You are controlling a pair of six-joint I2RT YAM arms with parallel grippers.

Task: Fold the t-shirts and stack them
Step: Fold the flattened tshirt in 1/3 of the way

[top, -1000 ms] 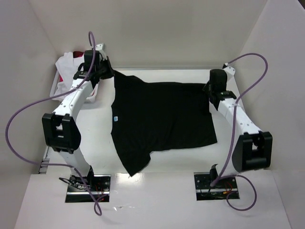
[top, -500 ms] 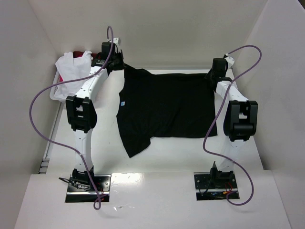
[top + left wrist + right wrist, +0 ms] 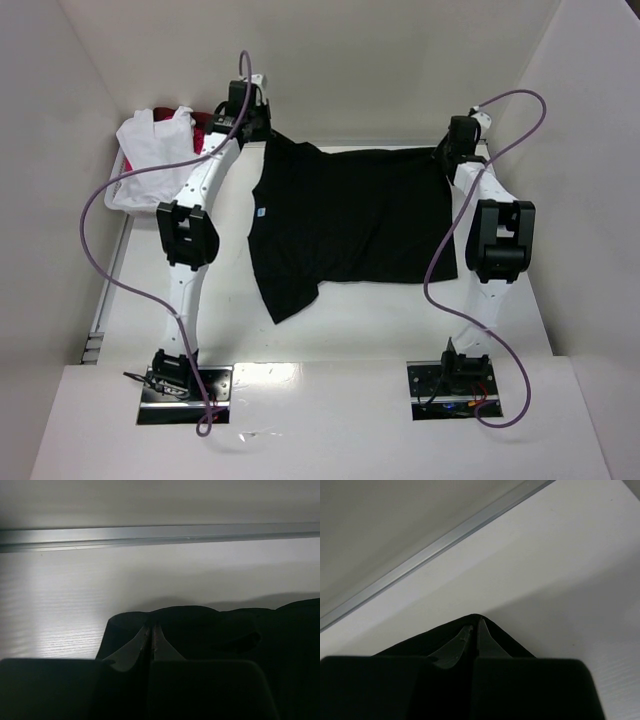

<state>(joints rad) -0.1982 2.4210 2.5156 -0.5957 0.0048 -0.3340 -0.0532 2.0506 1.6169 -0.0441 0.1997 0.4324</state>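
Currently pinching the black shirt (image 3: pixel 350 220) along its far edge: clamping the far sleeve with the left gripper (image 3: pixel 151 630), fully closed on cloth, and the far hem corner with the right gripper (image 3: pixel 476 622), likewise closed on cloth. Holding that edge stretched near the back wall, with the rest spread on the table (image 3: pixel 350 335), probably to flatten it for folding. Leaving the white shirt (image 3: pixel 150 135) and red shirt (image 3: pixel 205 125) heaped at far left.

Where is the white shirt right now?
In the overhead view, the white shirt lies heaped in the basket at the table's far left corner, just left of the left claw.
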